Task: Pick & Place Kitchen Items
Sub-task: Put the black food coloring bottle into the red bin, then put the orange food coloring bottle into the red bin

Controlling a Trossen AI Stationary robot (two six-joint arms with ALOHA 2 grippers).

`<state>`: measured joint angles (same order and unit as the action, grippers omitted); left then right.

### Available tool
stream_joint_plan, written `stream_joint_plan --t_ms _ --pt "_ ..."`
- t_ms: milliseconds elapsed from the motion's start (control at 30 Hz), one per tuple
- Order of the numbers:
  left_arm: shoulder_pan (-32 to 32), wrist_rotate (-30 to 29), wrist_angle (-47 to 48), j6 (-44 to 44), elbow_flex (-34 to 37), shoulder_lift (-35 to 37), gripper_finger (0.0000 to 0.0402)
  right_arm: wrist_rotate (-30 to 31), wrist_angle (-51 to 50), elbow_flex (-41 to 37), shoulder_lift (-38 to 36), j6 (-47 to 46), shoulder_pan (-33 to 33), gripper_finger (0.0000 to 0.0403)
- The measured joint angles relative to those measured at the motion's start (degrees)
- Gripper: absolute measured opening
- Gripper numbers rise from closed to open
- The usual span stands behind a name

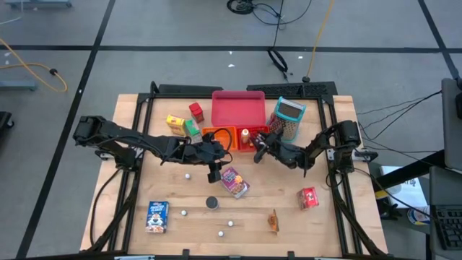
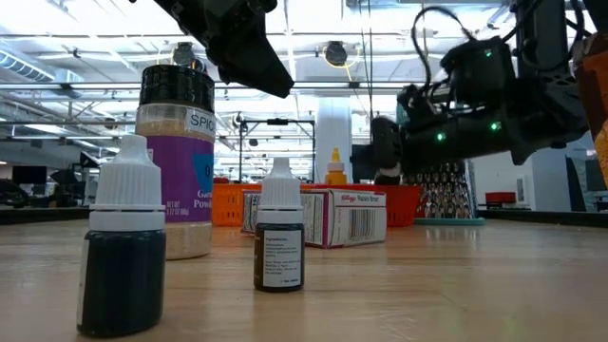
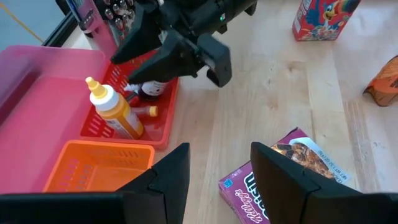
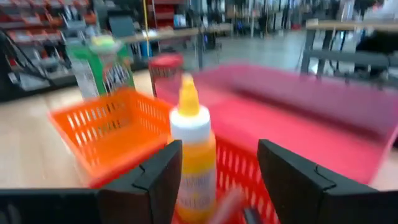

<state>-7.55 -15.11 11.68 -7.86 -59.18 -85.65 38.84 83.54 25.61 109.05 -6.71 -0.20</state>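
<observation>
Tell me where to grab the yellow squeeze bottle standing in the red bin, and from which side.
Grip the yellow squeeze bottle around its straight body, below the white shoulder; the tapered nozzle would likely slip. It stands upright in the red bin, whose walls hide its base, so come from above or high on the side. The right gripper, jaws open, already faces it.

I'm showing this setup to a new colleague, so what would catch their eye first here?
Probably the two dark arms meeting mid-table: the right gripper open just in front of a yellow squeeze bottle standing in the red bin, the left gripper open above a purple box. Behind them lies the flat pink-red tray.
</observation>
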Motion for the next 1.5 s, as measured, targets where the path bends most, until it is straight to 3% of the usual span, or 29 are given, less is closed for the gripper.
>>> stream_joint_plan --t_ms 333,533,767,967,1167,1500 --pt "0.0 0.0 0.1 0.0 0.0 0.0 0.0173 0.1 0.6 0.0 -8.8 9.2 3.6 0.0199" --pt "-0.5 0.0 1.2 -0.9 0.0 0.0 0.0173 0.0 -8.3 0.0 -17.1 10.5 6.7 0.0192" --pt "-2.6 0.1 8.9 -3.0 0.0 0.0 0.0172 -0.1 -16.9 0.0 -23.7 10.6 11.2 0.0191" --pt "-5.1 -0.2 17.9 -7.2 0.0 0.1 0.0172 -0.1 -20.0 0.0 -25.8 10.4 13.6 0.019" --pt "-9.7 -4.1 24.9 -12.7 0.0 0.2 0.0172 -0.1 -20.4 0.0 -25.8 10.4 14.8 0.0188" --pt "-16.9 -11.1 29.3 -24.2 3.2 2.0 0.0172 -0.1 -20.5 0.0 -25.8 10.0 15.3 0.0187"
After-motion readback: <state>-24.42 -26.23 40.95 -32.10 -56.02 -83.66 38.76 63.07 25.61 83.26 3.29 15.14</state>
